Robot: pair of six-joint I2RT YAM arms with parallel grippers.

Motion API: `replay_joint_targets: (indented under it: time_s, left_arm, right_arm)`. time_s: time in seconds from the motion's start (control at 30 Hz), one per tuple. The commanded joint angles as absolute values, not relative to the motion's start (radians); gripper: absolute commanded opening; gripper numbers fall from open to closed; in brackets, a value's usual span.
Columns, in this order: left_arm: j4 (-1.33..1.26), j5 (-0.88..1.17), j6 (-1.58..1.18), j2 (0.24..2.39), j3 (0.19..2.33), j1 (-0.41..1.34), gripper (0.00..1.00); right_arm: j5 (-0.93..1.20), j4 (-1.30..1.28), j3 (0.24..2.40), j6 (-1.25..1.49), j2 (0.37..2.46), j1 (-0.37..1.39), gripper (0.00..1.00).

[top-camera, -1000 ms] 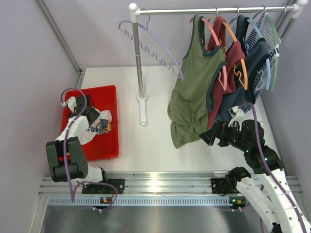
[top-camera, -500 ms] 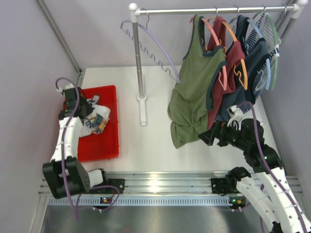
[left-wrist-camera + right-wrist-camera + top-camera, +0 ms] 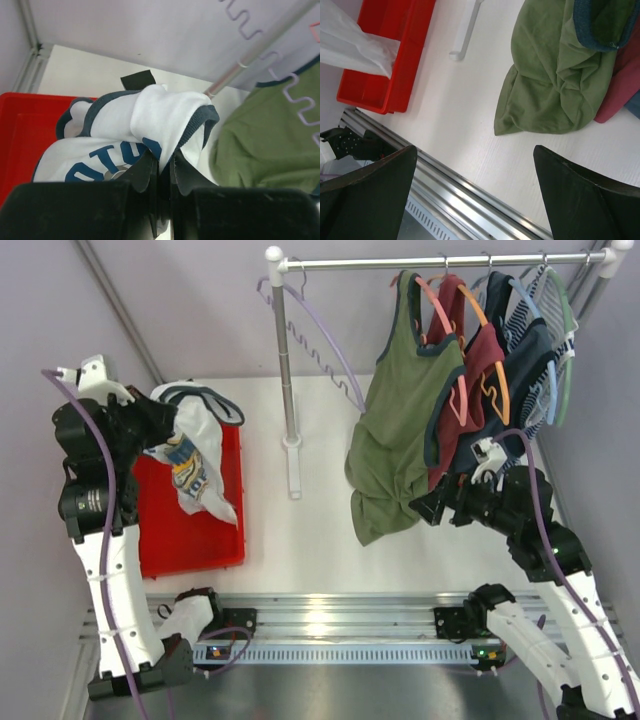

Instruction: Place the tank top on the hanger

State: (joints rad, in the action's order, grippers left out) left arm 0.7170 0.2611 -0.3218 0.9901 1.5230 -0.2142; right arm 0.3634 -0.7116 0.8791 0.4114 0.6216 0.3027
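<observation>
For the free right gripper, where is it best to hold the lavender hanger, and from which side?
Probably the smooth upper arm of the lavender hanger, approached from the robot's right: that arm slopes toward the open right gripper, while the rack pole stands close on the left.

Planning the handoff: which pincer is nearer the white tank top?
Left. The left pincer is shut on the tank top, holding it above the red bin. The right pincer is open, far off beside the olive-green top's lower hem.
</observation>
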Motion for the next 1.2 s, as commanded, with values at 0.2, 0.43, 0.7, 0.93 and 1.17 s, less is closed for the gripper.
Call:
replay_joint_targets:
  time_s: [0.2,0.43,0.7,0.93,1.17]
  left_arm:
    - [0.684,0.524,-0.431,1.029,1.762,-0.212,0.00]
    - [0.559,0.612,-0.569,1.071,1.856,-0.212,0.00]
    - [0.331,0.670,-0.715,0.987,1.573,-0.178,0.00]
    - [0.309,0.068,-0.565,0.986,1.327,0.558,0.00]
    - [0.056,-0.389,-0.656,0.928,0.961,0.957,0.00]
  right_arm:
    - [0.370,-0.644,0.907,0.439,0.624,0.291,1.00]
    - [0.376,-0.635,0.910,0.446,0.627,0.291,1.00]
    - [0.383,-0.620,0.896,0.451,0.626,0.291,1.00]
    - [0.397,-0.588,0.847,0.479,0.606,0.291,1.00]
    - [0.388,-0.603,0.790,0.512,0.558,0.291,1.00]
